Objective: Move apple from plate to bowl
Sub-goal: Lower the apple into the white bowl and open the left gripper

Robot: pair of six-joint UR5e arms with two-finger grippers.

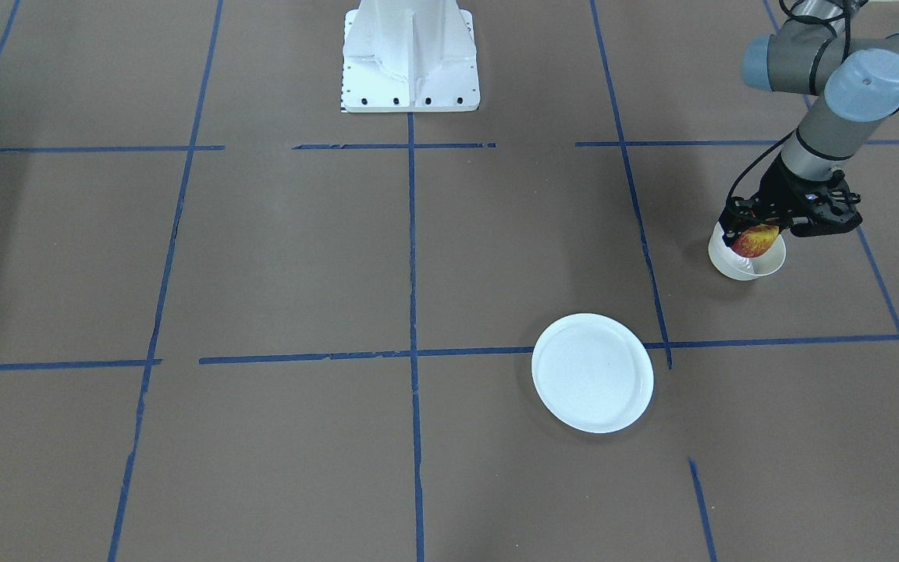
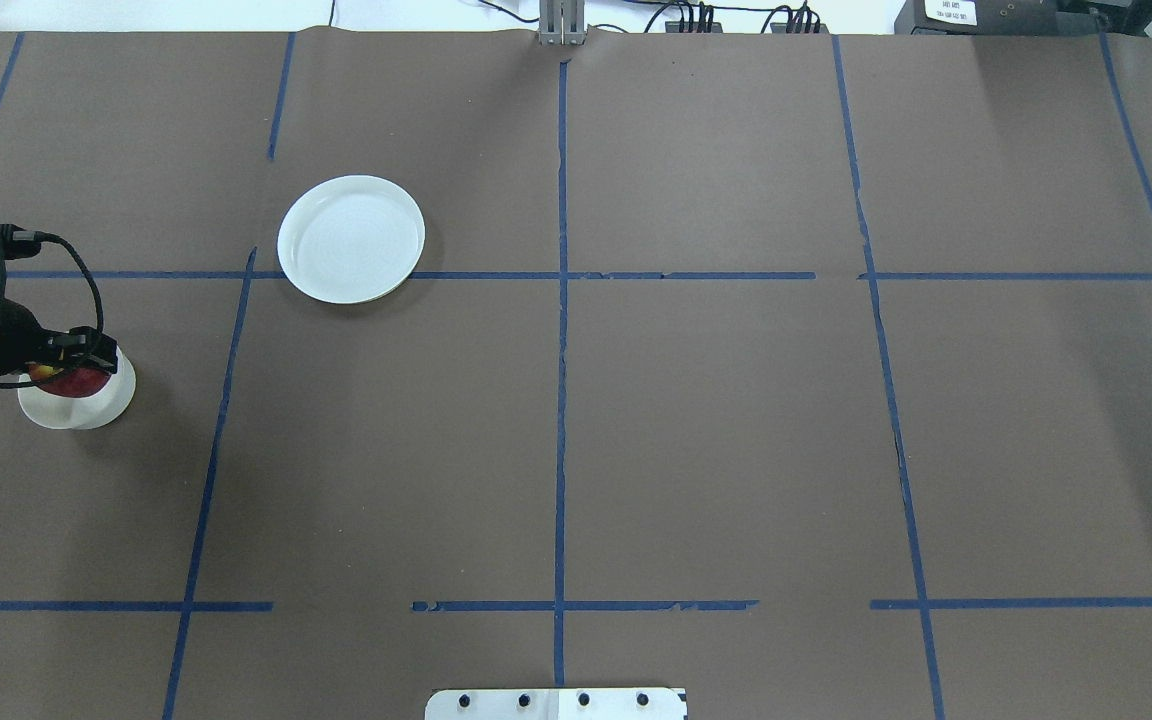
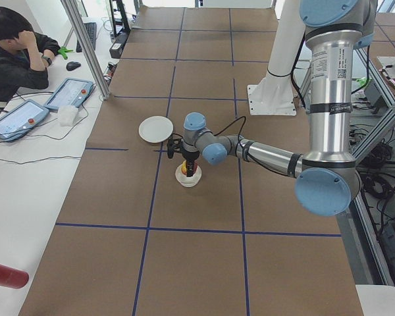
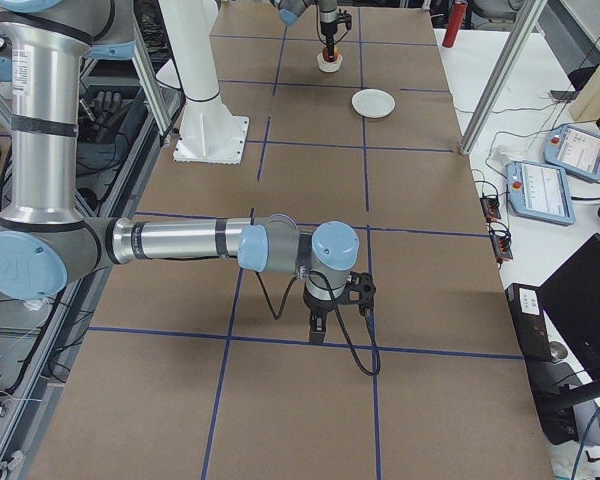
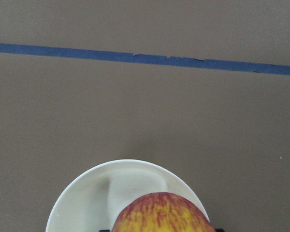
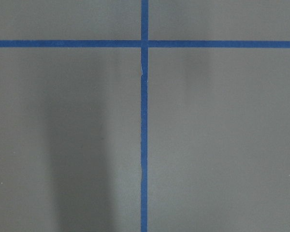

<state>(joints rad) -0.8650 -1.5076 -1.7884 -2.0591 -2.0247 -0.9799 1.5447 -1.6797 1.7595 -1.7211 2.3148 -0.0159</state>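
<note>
Apple (image 5: 159, 212): seen right up against the left wrist cam, red with yellow streaks. It's held in the mouth of the bowl (image 5: 87, 203), with the top part poking above the rim.
Left claw (image 1: 758, 231): clamped on the apple, a finger set on either side, pointed pretty much straight down over the bowl.
Bowl: parked far out on the left side of the table (image 2: 736, 400), well apart from the plate (image 1: 592, 373). How deep the apple sits in it can't be told.
Plate: laid flat, to the right of the bowl and farther from the robot. One edge is set over a blue tape line (image 2: 686, 276).
Right claw (image 4: 318, 336): only caught in the right side view, pointed down and hung well above the table near a tape crossing on the right side. Open or closed can't be told from there, sorry. Only brown surface and crossed tape are shown by its wrist cam.
Table: covered in brown, gridded with blue tape.
Base (image 1: 410, 58): white pedestal, bolted at the middle of the robot's edge.
Operator (image 3: 13, 52): seated at a side desk past the far edge, head propped on one hand.
</note>
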